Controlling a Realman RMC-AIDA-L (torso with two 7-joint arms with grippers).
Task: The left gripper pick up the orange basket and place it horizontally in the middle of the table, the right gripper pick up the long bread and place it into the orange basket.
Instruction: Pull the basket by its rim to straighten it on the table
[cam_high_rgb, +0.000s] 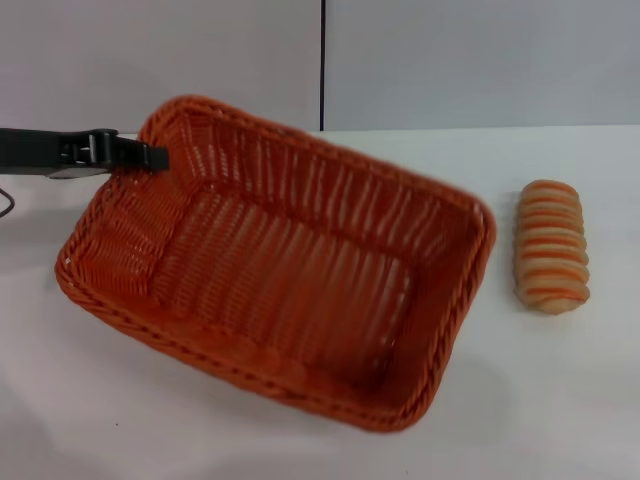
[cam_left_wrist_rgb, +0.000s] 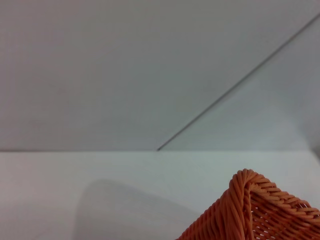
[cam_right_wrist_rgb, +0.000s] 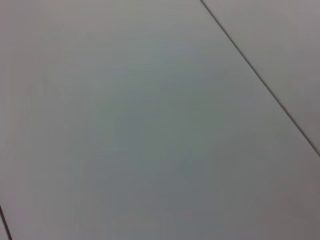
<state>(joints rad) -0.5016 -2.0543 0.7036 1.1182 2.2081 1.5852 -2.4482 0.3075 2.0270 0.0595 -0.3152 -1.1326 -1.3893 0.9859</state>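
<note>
Pale grey wall (cam_high_rgb: 480, 60) behind, split by a thin dark vertical seam (cam_high_rgb: 322, 60), white tabletop (cam_high_rgb: 560, 400) running below it.

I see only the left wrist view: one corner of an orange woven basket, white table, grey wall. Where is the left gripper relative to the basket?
Observer: In the head view the left gripper is at the far left rim of the large rectangular orange woven basket.
Operator: Is the basket horizontal?
Observer: No, it lies skewed on the plain white table, its long side running diagonally.
Operator: Where is the bread?
Observer: The small striped cream-and-orange long bread lies on the table to the right of the basket, apart from it.
Operator: And the right gripper?
Observer: It shows in no view.
</note>
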